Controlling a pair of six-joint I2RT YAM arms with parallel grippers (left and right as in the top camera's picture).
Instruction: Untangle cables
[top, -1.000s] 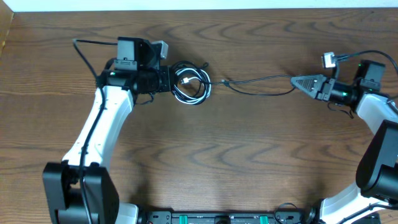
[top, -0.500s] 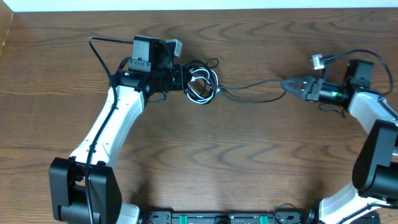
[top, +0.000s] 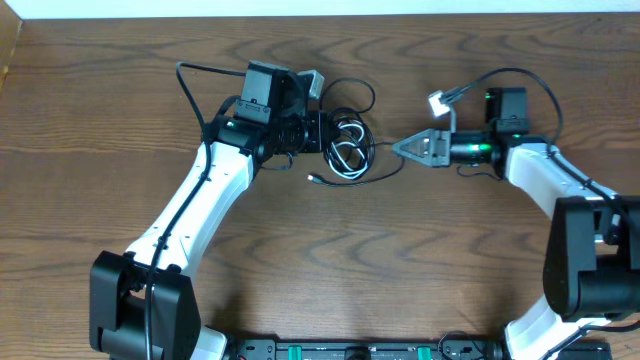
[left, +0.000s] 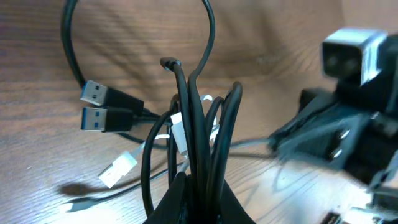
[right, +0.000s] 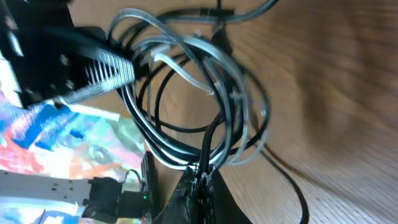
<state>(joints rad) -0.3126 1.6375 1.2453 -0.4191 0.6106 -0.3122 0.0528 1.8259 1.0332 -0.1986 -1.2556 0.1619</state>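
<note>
A tangle of black cables (top: 348, 135) with one white cord (left: 179, 132) hangs looped at the middle of the table. My left gripper (top: 322, 131) is shut on several black strands of the coil (left: 199, 186). Two black USB plugs (left: 99, 106) and a white plug (left: 118, 169) trail to its left. My right gripper (top: 402, 147) is just right of the coil and is shut on one black cable (right: 204, 180) leading out of the coil (right: 186, 93). A slack black strand (top: 345, 181) curves in the air below the coil.
The wooden table (top: 320, 260) spreads around both arms. The left arm's camera block (top: 268, 85) sits behind its gripper. The right arm's own thick wire (top: 530, 85) arcs above its wrist. The left gripper's body (right: 74, 68) shows close in the right wrist view.
Both arms have moved toward each other. The left carried the coil to the right, the right moved left, and the cable stretched between them has gone slack.
</note>
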